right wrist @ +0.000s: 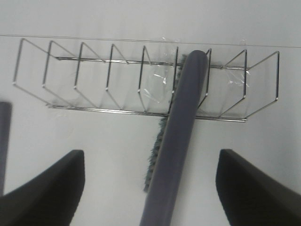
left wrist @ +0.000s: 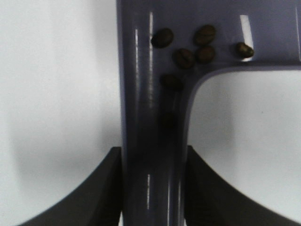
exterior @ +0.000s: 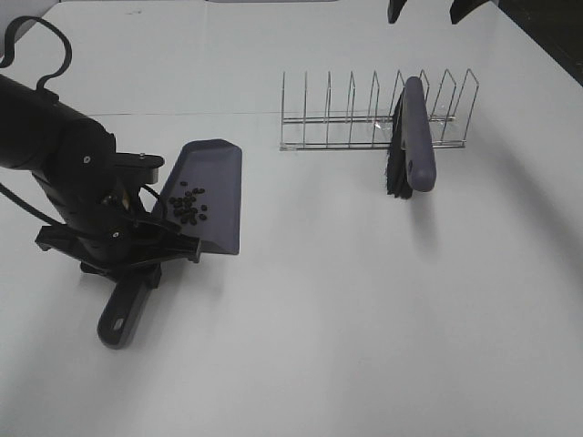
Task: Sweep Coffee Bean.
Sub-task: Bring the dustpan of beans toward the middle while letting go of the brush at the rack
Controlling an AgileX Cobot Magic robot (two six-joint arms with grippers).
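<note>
Left arm slants down at frame left, left gripper [left wrist: 153,188] clamped on the dustpan [exterior: 219,182] handle; right gripper [right wrist: 151,169] at top edge, jaws wide.

A plain white table [exterior: 364,346] fills nearly the whole view, matte and evenly lit from above, with only soft, faint shadows. A thin seam [exterior: 182,114] crosses its far part. A dark strip [exterior: 551,32] lies beyond its far right corner.

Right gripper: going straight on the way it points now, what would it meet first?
The brush handle, centred ahead of the right gripper between its open jaws and leaning on the wire rack. Depth is unclear, but nothing shows before it.
</note>
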